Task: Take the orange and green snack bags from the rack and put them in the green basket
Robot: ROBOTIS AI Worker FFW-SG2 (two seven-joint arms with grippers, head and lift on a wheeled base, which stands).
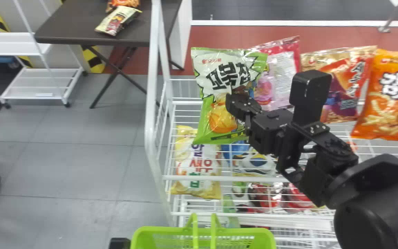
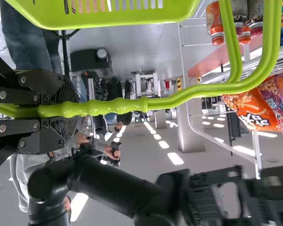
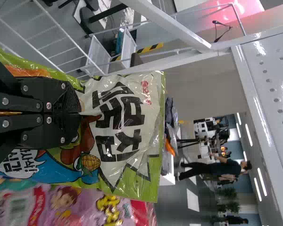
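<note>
In the head view, the right gripper (image 1: 235,103) pinches the glossy green snack bag (image 1: 225,71) over the wire rack (image 1: 219,178), left of the puffy orange bag (image 1: 389,103); the left gripper (image 1: 119,243) is beside the slotted basket (image 1: 136,238). Left wrist view: it clamps the smooth, wavy handle (image 2: 108,106). Right wrist view: the pinched film creases.

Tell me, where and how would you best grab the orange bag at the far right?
I'd pinch the orange bag by its upper edge, coming from above its front: that edge looks flat and uncovered, the middle looks puffed, and a gold-and-red bag crowds its left side.
</note>
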